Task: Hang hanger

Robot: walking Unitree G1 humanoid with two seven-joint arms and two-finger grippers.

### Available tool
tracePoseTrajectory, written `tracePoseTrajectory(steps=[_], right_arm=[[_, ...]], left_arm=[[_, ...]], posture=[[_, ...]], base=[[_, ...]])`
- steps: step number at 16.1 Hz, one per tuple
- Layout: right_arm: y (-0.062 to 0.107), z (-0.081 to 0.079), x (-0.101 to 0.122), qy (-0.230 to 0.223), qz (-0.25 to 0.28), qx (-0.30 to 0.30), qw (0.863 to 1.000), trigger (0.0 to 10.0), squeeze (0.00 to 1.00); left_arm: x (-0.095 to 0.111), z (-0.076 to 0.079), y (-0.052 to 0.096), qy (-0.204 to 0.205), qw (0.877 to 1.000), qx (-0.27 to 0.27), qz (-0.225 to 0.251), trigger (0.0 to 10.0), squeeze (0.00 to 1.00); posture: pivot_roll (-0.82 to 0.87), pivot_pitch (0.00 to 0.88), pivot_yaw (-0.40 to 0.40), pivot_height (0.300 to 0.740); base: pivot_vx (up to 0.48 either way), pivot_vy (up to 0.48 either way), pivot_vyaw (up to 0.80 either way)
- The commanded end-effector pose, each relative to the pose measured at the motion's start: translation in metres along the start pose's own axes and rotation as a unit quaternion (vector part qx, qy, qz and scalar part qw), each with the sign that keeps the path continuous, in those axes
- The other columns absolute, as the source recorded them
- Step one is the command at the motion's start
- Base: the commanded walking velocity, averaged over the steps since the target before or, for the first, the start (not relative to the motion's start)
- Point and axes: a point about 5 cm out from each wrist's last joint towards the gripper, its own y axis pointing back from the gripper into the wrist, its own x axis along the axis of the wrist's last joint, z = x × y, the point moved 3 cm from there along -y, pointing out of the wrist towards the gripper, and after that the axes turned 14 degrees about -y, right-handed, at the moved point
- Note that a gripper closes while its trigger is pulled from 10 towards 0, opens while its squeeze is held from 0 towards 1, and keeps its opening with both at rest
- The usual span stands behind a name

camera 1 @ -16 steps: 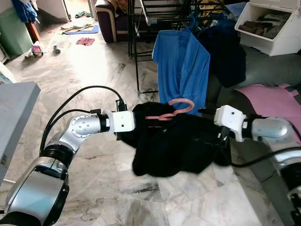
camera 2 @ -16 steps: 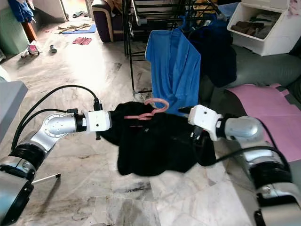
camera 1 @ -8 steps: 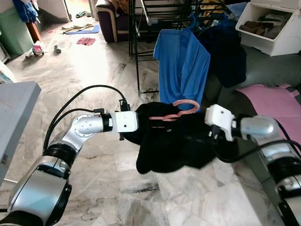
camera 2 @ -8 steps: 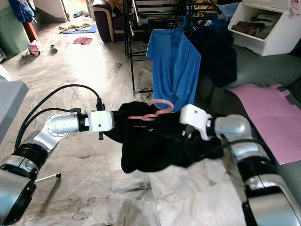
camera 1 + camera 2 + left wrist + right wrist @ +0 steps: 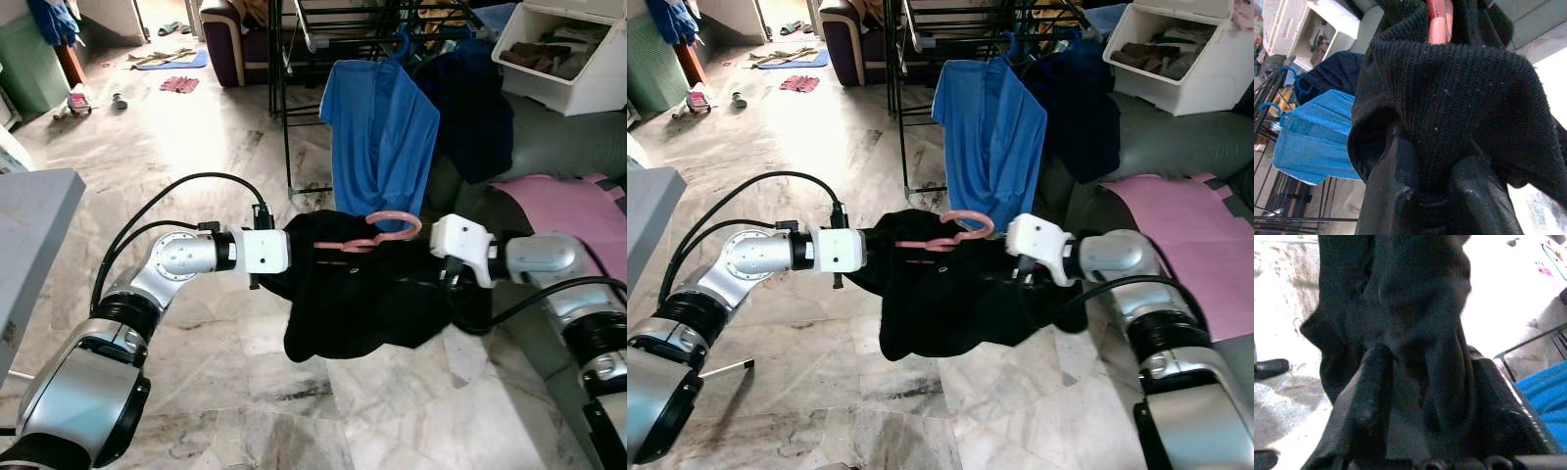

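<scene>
A black knit garment [image 5: 362, 294] hangs on a pink hanger [image 5: 377, 231] held in mid-air between my two arms, above the marble floor. My left gripper [image 5: 1432, 193] is shut on one shoulder of the garment, with cloth bunched between its black fingers [image 5: 1393, 186]. My right gripper [image 5: 1418, 382] is shut on the other shoulder, its fingers [image 5: 1371, 391] pinching folds of the fabric. The hanger's pink hook [image 5: 970, 222] sticks up from the collar. Behind it stands a black drying rack [image 5: 323, 39] with a blue shirt [image 5: 382, 137] hanging on it.
A dark navy garment [image 5: 470, 98] hangs on the rack beside the blue shirt. A grey sofa with a pink cloth [image 5: 568, 211] is on the right, a white bin [image 5: 563, 49] behind it. A grey cabinet corner [image 5: 29, 225] is on the left. Open marble floor [image 5: 176, 137] lies ahead left.
My two grippers have drawn closer together with the garment, which now bunches up shorter beneath the hanger. The hook sits a little further to the right.
</scene>
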Motion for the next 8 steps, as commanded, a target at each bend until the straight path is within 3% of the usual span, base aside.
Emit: tracePoseTrajectory(steps=[1, 8], right_arm=[[0.004, 0.0, -0.002, -0.006, -0.008, 0.009, 1.0, 0.0, 0.0], [0.007, -0.009, -0.022, -0.026, -0.012, -0.001, 1.0, 0.0, 0.0]], left_arm=[[0.004, -0.01, 0.0, -0.019, 1.0, 0.007, 0.01, 0.0, 0.0], [0.005, -0.007, -0.003, -0.018, 1.0, 0.012, 0.01, 0.0, 0.0]], posture=[[-0.04, 0.061, -0.003, 0.74], [-0.05, 0.041, 0.006, 0.74]], base=[[0.0, 0.0, 0.0], [0.0, 0.0, 0.0]])
